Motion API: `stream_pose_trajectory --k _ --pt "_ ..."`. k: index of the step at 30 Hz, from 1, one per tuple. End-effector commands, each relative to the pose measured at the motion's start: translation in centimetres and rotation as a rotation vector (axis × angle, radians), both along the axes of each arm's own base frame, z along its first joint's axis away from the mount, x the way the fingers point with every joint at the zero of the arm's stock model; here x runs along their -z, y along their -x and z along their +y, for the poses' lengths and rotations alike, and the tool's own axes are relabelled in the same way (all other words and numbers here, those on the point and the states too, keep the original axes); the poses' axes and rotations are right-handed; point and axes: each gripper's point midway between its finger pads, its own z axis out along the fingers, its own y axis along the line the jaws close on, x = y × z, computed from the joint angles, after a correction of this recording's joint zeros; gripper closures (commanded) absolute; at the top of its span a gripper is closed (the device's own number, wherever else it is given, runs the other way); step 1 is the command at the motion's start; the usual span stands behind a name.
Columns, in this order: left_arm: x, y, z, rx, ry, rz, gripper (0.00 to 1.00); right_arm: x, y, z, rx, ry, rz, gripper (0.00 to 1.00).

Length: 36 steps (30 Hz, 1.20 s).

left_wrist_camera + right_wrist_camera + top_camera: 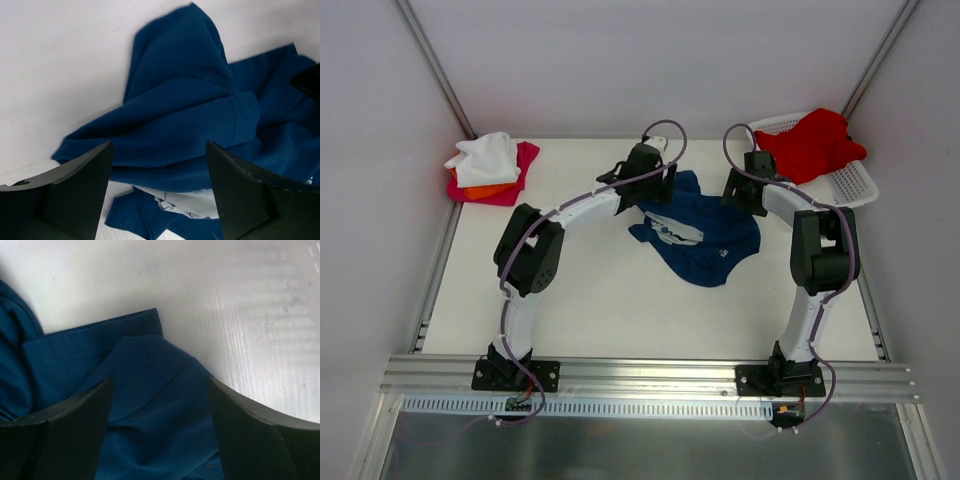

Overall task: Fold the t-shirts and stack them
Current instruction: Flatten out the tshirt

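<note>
At the table's [610,300] 10 o'clock corner lies a pile: a white shirt [488,154] on an orange one [485,189], with a magenta one [526,158] at the bottom. The left gripper [159,148] hangs over the navy shirt's [708,248] 11 o'clock edge. Its jaws are spread wide, with raised folds of cloth below and nothing pinched. The navy shirt sits crumpled just past the table's middle, toward 1 o'clock, its white print [676,233] partly showing. The right gripper [160,385] hovers over the shirt's 1 o'clock edge, where a hem meets bare table. Its jaws are also wide and hold nothing. At 2 o'clock a white basket [856,186] holds a red shirt [810,146].
</note>
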Motion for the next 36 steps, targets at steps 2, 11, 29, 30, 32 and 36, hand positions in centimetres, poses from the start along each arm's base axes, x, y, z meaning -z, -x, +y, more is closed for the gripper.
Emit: stream_pose_trajectory --k 2,11,29,30,32,36 --pt "0.1 1.5 -4.1 0.113 -0.048 -0.023 0.29 -0.5 -1.1 0.2 0.013 -0.028 -0.032 0.21" --pt "-1.3 3.6 -8.6 0.202 -0.099 -0.103 0.29 -0.2 -1.1 0.1 0.017 -0.056 -0.021 0.21" --pt "1.3 2.0 -8.9 0.174 -0.197 -0.113 0.35 -0.2 -0.9 0.0 0.016 -0.084 -0.018 0.22" --pt "1.6 2.0 -8.9 0.173 -0.203 -0.107 0.38 -0.2 -0.8 -0.1 0.018 -0.085 -0.018 0.22" --pt "1.8 1.9 -8.7 0.167 -0.214 -0.11 0.51 -0.1 -0.8 0.0 0.017 -0.086 -0.016 0.22" --pt "1.9 1.6 -8.1 0.142 -0.239 -0.122 0.91 -0.1 -0.8 0.0 0.014 -0.089 -0.016 0.22"
